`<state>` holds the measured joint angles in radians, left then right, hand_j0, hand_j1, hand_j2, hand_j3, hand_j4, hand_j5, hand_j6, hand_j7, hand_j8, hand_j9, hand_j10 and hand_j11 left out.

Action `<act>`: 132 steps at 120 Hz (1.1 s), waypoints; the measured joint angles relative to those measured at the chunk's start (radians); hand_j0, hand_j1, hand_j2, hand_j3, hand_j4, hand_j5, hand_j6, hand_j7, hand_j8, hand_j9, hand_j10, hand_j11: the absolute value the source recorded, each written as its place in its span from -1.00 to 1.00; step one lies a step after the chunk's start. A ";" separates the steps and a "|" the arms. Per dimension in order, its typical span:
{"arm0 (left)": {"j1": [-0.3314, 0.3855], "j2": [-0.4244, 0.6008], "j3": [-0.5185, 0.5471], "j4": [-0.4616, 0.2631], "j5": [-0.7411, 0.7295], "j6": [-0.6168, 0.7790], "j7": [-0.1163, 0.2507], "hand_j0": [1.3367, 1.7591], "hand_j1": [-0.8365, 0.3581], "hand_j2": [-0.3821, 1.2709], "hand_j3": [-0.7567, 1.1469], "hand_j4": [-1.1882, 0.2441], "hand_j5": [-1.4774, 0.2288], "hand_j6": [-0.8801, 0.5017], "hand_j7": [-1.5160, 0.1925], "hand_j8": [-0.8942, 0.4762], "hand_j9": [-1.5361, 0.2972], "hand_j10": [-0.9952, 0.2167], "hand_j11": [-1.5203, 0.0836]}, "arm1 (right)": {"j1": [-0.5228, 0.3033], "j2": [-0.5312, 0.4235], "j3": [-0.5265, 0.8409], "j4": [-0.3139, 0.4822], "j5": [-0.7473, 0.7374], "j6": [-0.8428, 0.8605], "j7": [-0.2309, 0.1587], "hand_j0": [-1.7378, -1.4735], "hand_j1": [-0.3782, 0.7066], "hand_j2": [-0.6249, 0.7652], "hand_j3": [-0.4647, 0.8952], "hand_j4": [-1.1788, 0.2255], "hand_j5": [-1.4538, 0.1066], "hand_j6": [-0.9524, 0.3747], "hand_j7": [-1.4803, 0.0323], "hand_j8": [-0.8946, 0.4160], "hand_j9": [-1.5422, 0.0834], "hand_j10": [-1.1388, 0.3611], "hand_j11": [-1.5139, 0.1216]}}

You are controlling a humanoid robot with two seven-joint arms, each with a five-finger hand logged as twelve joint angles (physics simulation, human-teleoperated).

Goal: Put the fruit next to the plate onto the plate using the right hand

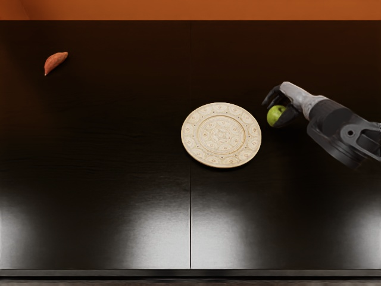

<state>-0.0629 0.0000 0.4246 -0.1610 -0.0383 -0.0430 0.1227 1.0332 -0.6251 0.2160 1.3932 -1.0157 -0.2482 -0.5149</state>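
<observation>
The right hand [284,105] has its fingers wrapped around the green apple [274,114], just beside the patterned plate [186,136] on its right-edge side. A sweet potato [55,61] lies near the bench's far left corner.

Looks like a home dining setup to me, rendered in a sim: dark glossy table [119,179] with a seam down the middle, an ornate patterned plate [221,134], plus a green apple [275,114] and a sweet potato [55,62], and a warm orange wall [190,9] behind it.
</observation>
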 joint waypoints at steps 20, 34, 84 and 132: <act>0.000 0.000 0.000 0.000 0.000 0.000 0.000 0.52 0.49 -0.48 -0.20 0.32 0.36 -0.08 0.40 -0.05 0.33 0.24 0.50 | 0.008 0.019 0.007 0.019 0.000 0.000 -0.010 -0.39 0.18 0.06 -0.32 -0.14 -0.14 -0.42 -0.05 -0.23 -0.05 -0.13 -0.09; 0.000 0.000 0.000 0.000 0.000 0.000 0.000 0.52 0.49 -0.48 -0.20 0.32 0.36 -0.08 0.40 -0.05 0.33 0.24 0.50 | 0.009 0.046 0.014 0.023 0.000 0.000 -0.013 -0.39 0.18 0.08 -0.32 -0.14 -0.14 -0.42 -0.06 -0.23 -0.05 -0.13 -0.09; 0.000 0.000 0.000 0.000 0.000 0.000 0.000 0.52 0.49 -0.48 -0.20 0.32 0.36 -0.08 0.40 -0.05 0.33 0.24 0.50 | 0.011 0.137 0.017 0.024 0.001 -0.001 -0.017 -0.39 0.19 0.10 -0.32 -0.14 -0.15 -0.43 -0.06 -0.23 -0.07 -0.13 -0.09; 0.000 0.000 0.000 0.000 0.000 0.000 0.000 0.52 0.49 -0.48 -0.20 0.32 0.36 -0.08 0.40 -0.05 0.33 0.24 0.50 | -0.018 0.187 0.008 0.025 0.000 -0.003 -0.016 -0.39 0.18 0.09 -0.32 -0.14 -0.15 -0.42 -0.06 -0.23 -0.07 -0.13 -0.10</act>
<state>-0.0629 0.0000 0.4247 -0.1611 -0.0383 -0.0430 0.1227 1.0149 -0.4386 0.2244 1.4181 -1.0158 -0.2508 -0.5310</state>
